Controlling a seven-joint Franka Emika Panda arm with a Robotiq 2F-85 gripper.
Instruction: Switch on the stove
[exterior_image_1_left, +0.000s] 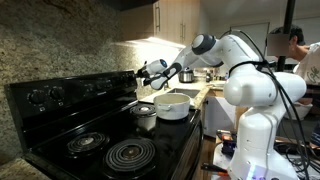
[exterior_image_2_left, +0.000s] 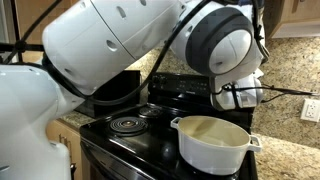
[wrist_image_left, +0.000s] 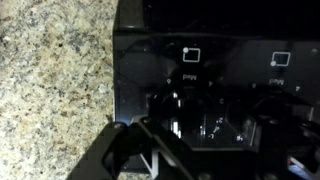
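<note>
Looking at an exterior view, we see the stove (exterior_image_1_left: 105, 125) filling the lower left, set against a speckled stone wall (exterior_image_1_left: 60, 40). Its knob panel (exterior_image_1_left: 60, 95) rises along the back, and two coil burners (exterior_image_1_left: 130, 153) lie at the front. A white pot (exterior_image_1_left: 172, 106) sits toward the back right of the cooktop, with a small coil burner (exterior_image_1_left: 145, 115) just beside it. The white arm (exterior_image_1_left: 245, 85) stretches in from the right, and the gripper (exterior_image_1_left: 142, 72) is up at the right end of the knob panel. At this size we cannot tell whether it touches a knob or how its jaws stand. A person (exterior_image_1_left: 303, 55) is at the right edge.

From the opposite side, the arm (exterior_image_2_left: 120, 40) fills the upper left of an exterior view and hides the gripper's fingers. Below it we see the stove (exterior_image_2_left: 150, 130), two coil burners, the white pot (exterior_image_2_left: 212, 142) and a wall socket (exterior_image_2_left: 311, 108).

Through the wrist view, very dark, we make out the stone wall on the left and the black knob panel (wrist_image_left: 230, 40) with small white marks. Dark parts of the gripper show at the bottom, close to the panel. The jaws are too murky to judge.
</note>
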